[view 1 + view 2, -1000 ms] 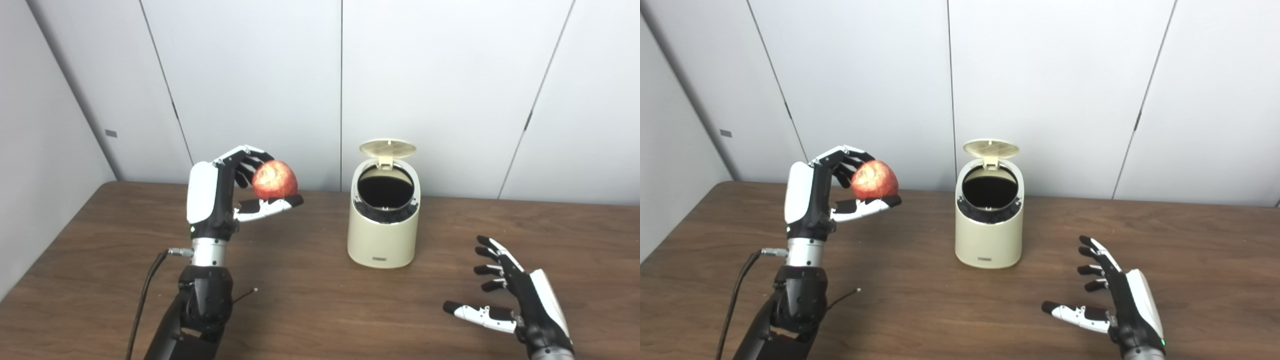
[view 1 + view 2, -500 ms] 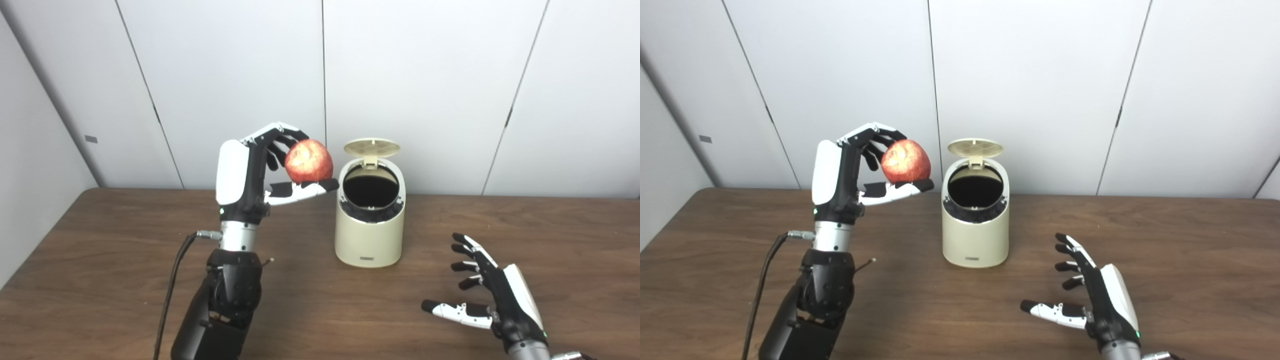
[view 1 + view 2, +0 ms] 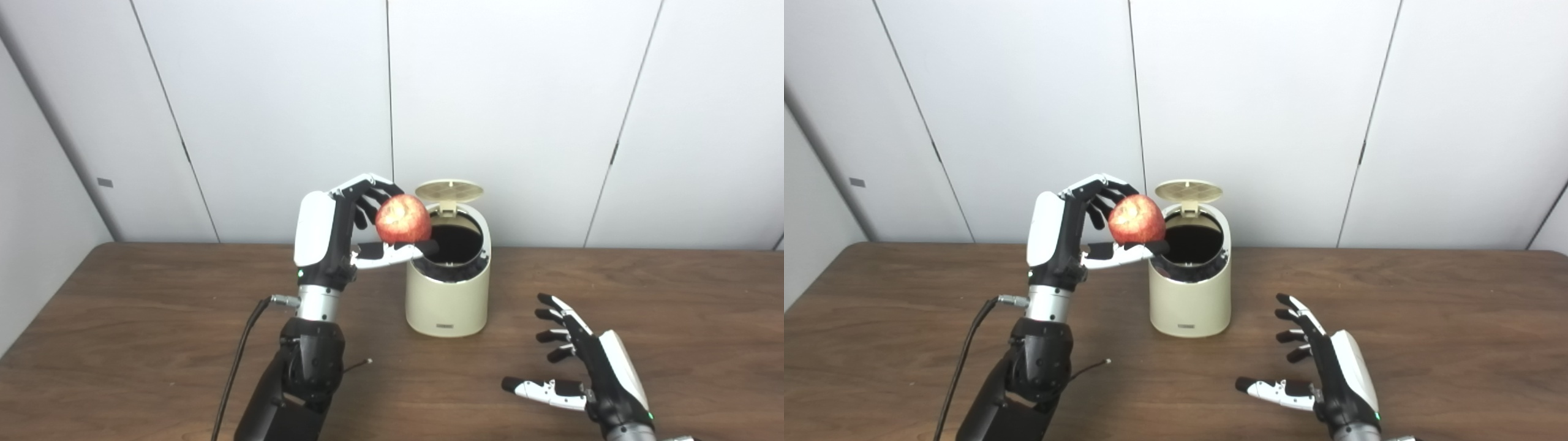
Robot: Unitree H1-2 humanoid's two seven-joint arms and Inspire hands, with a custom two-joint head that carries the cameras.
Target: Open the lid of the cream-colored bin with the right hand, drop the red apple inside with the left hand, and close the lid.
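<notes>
The bin is a smooth, cream-colored plastic cylinder with rounded shoulders and a small dark label low on its front. It stands upright on the table, a brown wood-grain surface with a matte finish. Its round lid is hinged at the back and stands raised, showing a ribbed grid pattern on its underside. The mouth of the bin is ringed in black; the interior reads as dark and its contents cannot be made out.

The apple is red with a pale, mottled patch on its upper face, roughly spherical. It is held by the left hand, fingers curled over the top and back and thumb beneath. The apple sits at the left rim of the bin, partly overlapping the opening, above mouth level.

The right hand hovers low over the table, nearer the camera and to the right of the bin, well apart from it. Its fingers are spread, its thumb points left, and it holds nothing.

A black cable runs down from the left wrist. Behind the table stands a wall of plain pale panels with thin vertical seams.
</notes>
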